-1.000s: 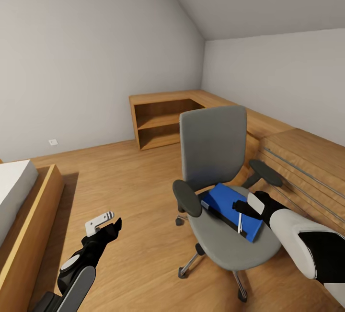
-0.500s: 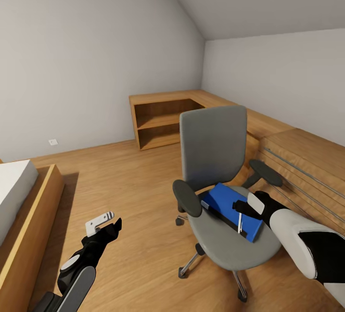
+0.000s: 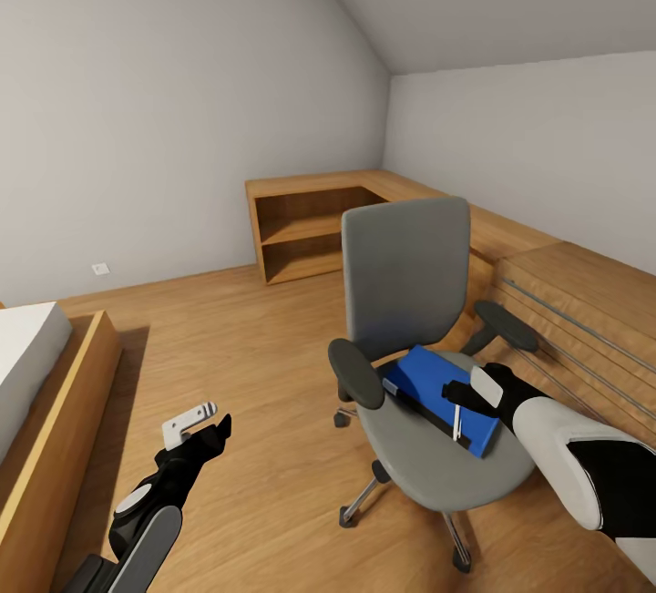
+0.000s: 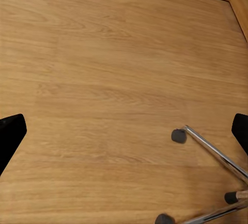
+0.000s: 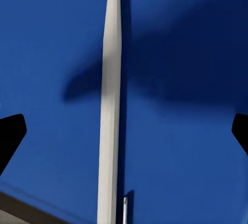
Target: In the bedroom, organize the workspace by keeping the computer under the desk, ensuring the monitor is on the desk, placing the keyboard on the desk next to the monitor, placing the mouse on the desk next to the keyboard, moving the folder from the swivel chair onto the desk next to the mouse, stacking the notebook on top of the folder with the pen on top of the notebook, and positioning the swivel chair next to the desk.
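The right gripper (image 3: pixel 458 395) hangs just above the pen (image 5: pixel 109 105), its two dark fingertips spread wide to either side in the right wrist view and clamped on nothing; the pen lies flat on a blue folder or notebook (image 3: pixel 442 400), which one I cannot tell; that blue item rests on the seat of the swivel chair (image 3: pixel 410 301), between its black armrests; the chair's chrome base and castors stand on the wooden floor (image 3: pixel 255 347). The left gripper (image 3: pixel 193 423) hovers over bare floor well apart from the chair, fingers parted and empty; its wrist view catches a chrome chair leg (image 4: pixel 214 152) and a castor. Beyond the chair stand a low light-wood cabinet (image 3: pixel 583 320) with long handles and an open wooden shelf unit (image 3: pixel 301 229); a bed (image 3: pixel 27 365) sits at the left.
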Controlling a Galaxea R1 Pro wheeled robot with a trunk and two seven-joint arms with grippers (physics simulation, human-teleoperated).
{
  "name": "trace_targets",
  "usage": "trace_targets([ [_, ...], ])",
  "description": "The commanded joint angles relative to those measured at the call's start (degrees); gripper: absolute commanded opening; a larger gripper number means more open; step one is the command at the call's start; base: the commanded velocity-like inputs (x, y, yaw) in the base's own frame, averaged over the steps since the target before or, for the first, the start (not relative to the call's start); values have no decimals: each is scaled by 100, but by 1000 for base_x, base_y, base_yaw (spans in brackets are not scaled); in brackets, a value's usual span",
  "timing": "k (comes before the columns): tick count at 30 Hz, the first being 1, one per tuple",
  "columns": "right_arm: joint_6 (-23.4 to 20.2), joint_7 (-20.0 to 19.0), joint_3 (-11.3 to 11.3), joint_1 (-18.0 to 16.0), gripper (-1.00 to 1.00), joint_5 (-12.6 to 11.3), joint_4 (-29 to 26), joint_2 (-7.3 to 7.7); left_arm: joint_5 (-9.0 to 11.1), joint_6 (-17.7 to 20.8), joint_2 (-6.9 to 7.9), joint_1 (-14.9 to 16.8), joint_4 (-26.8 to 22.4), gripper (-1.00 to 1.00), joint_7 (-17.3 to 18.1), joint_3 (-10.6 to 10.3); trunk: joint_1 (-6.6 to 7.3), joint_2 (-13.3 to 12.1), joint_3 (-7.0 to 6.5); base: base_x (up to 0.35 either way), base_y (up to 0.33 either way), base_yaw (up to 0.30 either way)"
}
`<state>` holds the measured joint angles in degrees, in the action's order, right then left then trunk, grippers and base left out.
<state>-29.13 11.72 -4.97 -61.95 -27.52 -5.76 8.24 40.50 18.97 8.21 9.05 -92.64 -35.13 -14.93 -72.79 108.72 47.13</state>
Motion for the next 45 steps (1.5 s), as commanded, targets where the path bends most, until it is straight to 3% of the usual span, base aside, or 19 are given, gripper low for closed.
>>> trace_targets([
  [1, -31, 32, -48, -1, 100, -61, -13, 0, 35, 11, 6, 6, -9, 100, -47, -11, 1, 3, 5, 0, 0, 0],
  [11, -31, 32, -48, -1, 100, -61, -13, 2, 36, 11, 4, 5, -9, 100, -47, -10, 1, 3, 5, 0, 0, 0],
  [14, -31, 32, -48, -1, 100, -61, -13, 2, 35, 11, 4, 4, -9, 100, -47, -10, -65, 123, 59, 0, 0, 0],
  [45, -31, 35, -48, -1, 100, -57, -13, 1, 37, 11, 6, 8, -9, 100, -47, -13, -65, 123, 59, 0, 0, 0],
])
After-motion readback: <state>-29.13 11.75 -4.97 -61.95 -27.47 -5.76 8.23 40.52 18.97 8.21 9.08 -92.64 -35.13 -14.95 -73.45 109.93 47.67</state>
